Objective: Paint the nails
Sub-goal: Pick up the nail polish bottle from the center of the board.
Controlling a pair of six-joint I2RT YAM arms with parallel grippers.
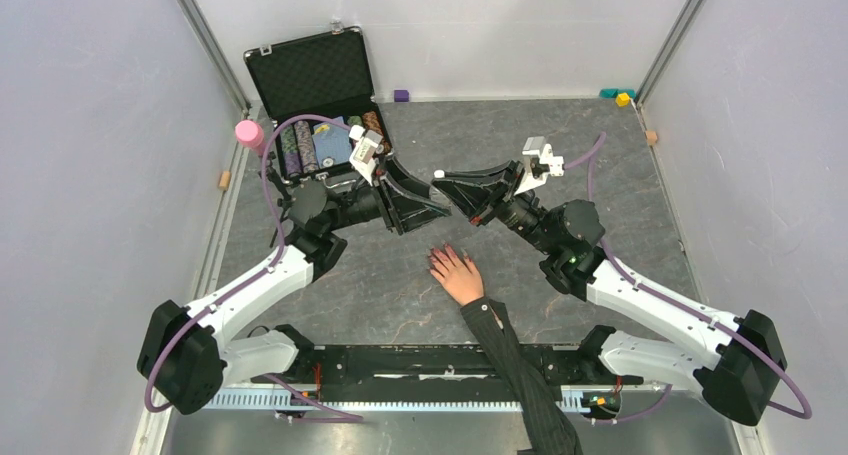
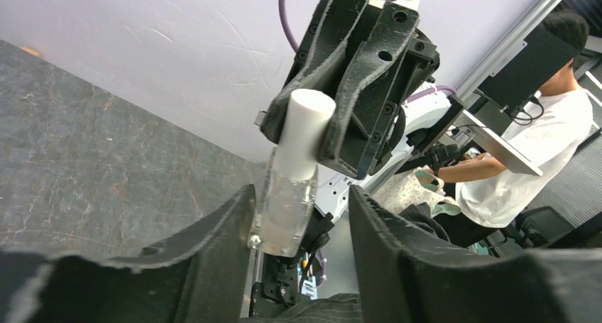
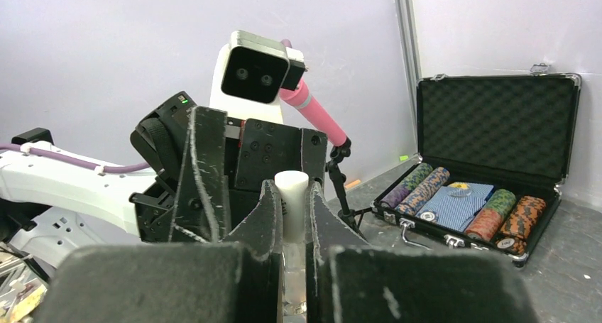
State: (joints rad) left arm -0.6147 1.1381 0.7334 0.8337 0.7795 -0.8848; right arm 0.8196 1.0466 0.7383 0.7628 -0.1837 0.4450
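Nails (image 1: 441, 258) well off table (image 1: 620, 175) edges, R tool (image 1: 443, 185) clamping bottle (image 3: 291, 195) just beyond

Finding: no legible text, label, brand or number in any view. Markings on chips (image 3: 529, 213) in case (image 3: 497, 117): too small to read.

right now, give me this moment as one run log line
right jaws: shut on cap | left jaws: open astride bottle | hand: flat on table

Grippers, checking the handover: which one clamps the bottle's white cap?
The right gripper: shut on the white cap; the left gripper only flanks the clear body.
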